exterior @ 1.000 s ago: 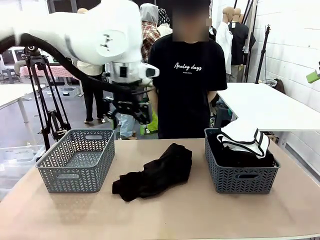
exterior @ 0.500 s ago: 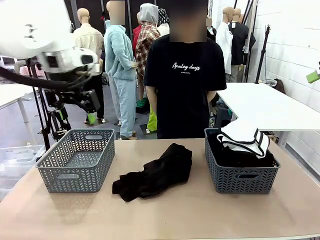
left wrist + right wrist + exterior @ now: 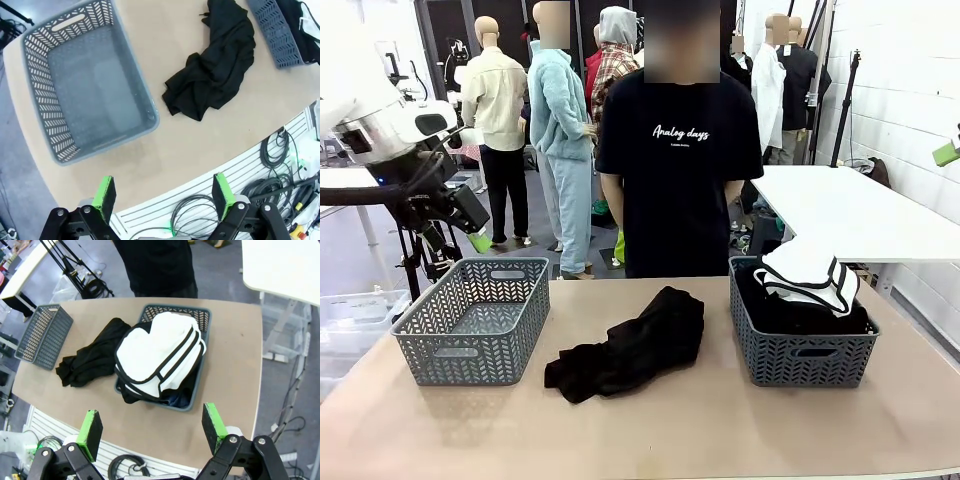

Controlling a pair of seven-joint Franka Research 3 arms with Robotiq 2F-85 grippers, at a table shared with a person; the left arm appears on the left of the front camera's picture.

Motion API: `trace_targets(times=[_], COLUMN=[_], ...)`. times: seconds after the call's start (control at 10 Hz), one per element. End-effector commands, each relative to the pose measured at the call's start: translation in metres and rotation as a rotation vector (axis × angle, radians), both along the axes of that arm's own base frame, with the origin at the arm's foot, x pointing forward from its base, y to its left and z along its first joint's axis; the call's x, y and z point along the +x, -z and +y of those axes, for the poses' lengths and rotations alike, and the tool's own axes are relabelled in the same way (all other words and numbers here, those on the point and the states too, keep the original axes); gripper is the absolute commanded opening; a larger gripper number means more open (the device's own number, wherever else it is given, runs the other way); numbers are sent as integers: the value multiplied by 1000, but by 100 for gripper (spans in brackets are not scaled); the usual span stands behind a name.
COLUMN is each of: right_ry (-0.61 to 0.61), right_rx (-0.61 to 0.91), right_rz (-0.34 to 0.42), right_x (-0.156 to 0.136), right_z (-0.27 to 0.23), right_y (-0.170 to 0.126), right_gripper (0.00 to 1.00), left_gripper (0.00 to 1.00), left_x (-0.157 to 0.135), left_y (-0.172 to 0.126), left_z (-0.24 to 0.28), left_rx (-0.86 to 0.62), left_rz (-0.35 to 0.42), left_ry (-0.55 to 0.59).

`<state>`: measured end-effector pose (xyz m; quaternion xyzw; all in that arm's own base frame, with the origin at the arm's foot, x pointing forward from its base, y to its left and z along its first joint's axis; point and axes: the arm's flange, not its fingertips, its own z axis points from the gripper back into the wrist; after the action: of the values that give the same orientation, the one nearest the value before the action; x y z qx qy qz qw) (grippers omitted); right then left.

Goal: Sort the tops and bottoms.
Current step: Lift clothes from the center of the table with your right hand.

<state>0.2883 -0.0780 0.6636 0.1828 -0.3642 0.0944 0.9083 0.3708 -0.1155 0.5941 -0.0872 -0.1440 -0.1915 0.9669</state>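
Observation:
A crumpled black garment [image 3: 630, 345] lies on the table between two grey baskets, and it also appears in the left wrist view [image 3: 212, 60] and the right wrist view [image 3: 90, 360]. The left basket [image 3: 475, 320] is empty [image 3: 85, 85]. The right basket [image 3: 800, 345] holds dark clothes with a white, black-striped garment [image 3: 807, 275] on top [image 3: 160, 355]. My left gripper [image 3: 470, 232] hangs open and empty, high above the table's left edge [image 3: 163, 197]. My right gripper [image 3: 152, 425] is open and empty, high over the table.
A person in a black T-shirt [image 3: 680, 150] stands at the far side of the table, hands down. A tripod [image 3: 420, 250] stands behind the left basket. A white table [image 3: 850, 210] is at the back right. Cables [image 3: 270, 165] lie below the table's near edge.
My left arm has swung from over the table's middle to the far left, open and empty throughout. The person has shifted slightly to the left. The clothes and baskets have not moved.

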Motion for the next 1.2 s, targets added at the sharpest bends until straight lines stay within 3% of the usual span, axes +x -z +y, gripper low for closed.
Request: trace_targets(times=[0.0,0.1,0.7,0.8,0.9,1.1], right_ry=[0,0,0,-22,-90,-318], right_rx=[-11,-11,0,102,105,60], right_rz=[8,8,0,-125,-142,-97], right_x=[0,0,0,-7,2,31], right_z=[1,1,0,-3,18,87], right_y=[2,2,0,-18,-32,-39], right_gripper=[100,100,100,100,100,100], left_gripper=[100,100,100,100,100,100], left_x=[-6,0,0,0,0,0], left_y=[-2,0,0,0,0,0], left_z=[-9,0,0,0,0,0], left_rx=[14,0,0,0,0,0], left_rz=[-2,0,0,0,0,0], left_ry=[-79,0,0,0,0,0])
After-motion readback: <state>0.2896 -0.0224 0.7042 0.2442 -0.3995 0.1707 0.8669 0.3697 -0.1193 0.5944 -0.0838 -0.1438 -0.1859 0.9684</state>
